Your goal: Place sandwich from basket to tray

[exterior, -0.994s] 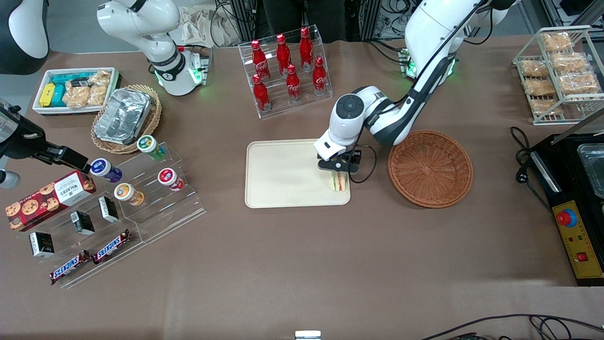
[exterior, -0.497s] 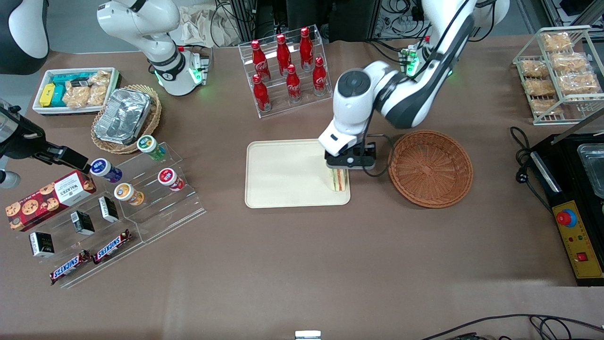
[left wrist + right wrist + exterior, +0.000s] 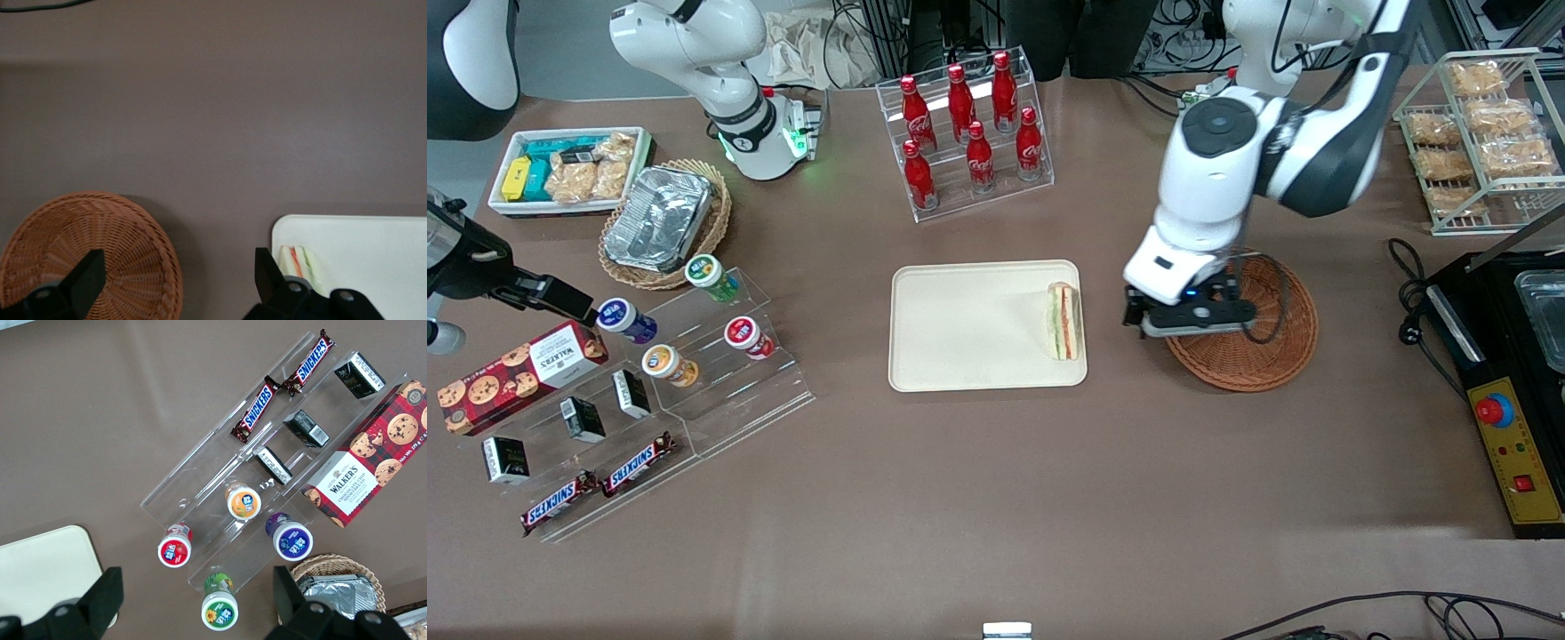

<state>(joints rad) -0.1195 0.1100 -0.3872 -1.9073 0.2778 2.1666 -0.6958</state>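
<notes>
In the front view the sandwich (image 3: 1064, 322) lies on the tray (image 3: 969, 329), close against the tray's short edge nearest the basket (image 3: 1258, 356), with its striped filling facing up. The tray sits near the middle of the tabletop (image 3: 996, 498), and the basket rests on the tabletop just beside it, toward the working arm's end. The hand (image 3: 1192, 318) hangs above the basket's edge nearest the tray, well clear of the sandwich and holding nothing; its fingers stand apart. A clear rack of red bottles (image 3: 969, 120) stands farther from the front camera than the tray. In the left wrist view the hand (image 3: 177, 280) shows two dark fingertips (image 3: 83, 280) spread wide with bare tabletop (image 3: 213, 100) and part of the basket between them; the basket (image 3: 100, 253) lies under one fingertip, while the corner of the tray (image 3: 360, 240) with the sandwich (image 3: 300, 267) on it lies by the other. In the right wrist view a clear stepped stand with candy bars (image 3: 283, 383) and small cups sits beside a box of cookies (image 3: 363, 473).
</notes>
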